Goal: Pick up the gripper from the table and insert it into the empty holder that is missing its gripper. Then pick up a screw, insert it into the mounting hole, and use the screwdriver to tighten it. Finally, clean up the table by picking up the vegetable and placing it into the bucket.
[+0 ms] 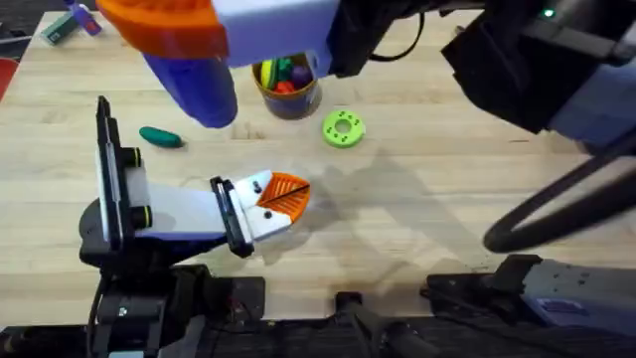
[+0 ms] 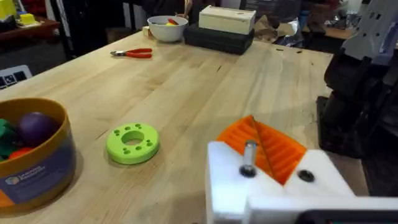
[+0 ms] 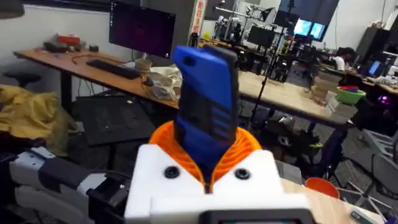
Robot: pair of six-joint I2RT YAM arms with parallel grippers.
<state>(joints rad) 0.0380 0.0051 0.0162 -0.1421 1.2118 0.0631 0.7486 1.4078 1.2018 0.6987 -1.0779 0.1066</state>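
The right arm rises close under the overhead camera, large and blurred, cutting off the far middle and right part of the desk (image 1: 427, 229). The right gripper (image 3: 208, 163) has its jaws clamped on the one blue screwdriver (image 3: 205, 93). The screwdriver's body stands up between the orange pads (image 3: 249, 144), with its lower end hidden behind the white block. Its bit cannot be made out.

The left gripper (image 1: 283, 199) lies low over the near middle of the desk. Whether its jaws are apart or together cannot be told. In the left wrist view its white block (image 2: 224, 180) carries an orange ribbed wedge (image 2: 283, 149). One screw (image 2: 249, 157) stands in a hole in the block's face, and a dark screw head sits in a second hole (image 2: 305, 176) just beside it.

One dark green vegetable (image 1: 159, 137) lies on the bare wood, well left of the bucket (image 1: 290, 97) and apart from both grippers. The bucket is partly covered by the raised arm in the overhead view and cut by the frame edge in the left wrist view. Several coloured toys lie inside it, too crowded to count. One green disc (image 1: 344, 128) lies just to its right.

At the far edge of the desk lie one pair of red-handled pliers (image 2: 132, 53), one white bowl (image 2: 167, 29) and a pale box (image 2: 227, 18) on top of a dark one. The wood between these and the disc is open.
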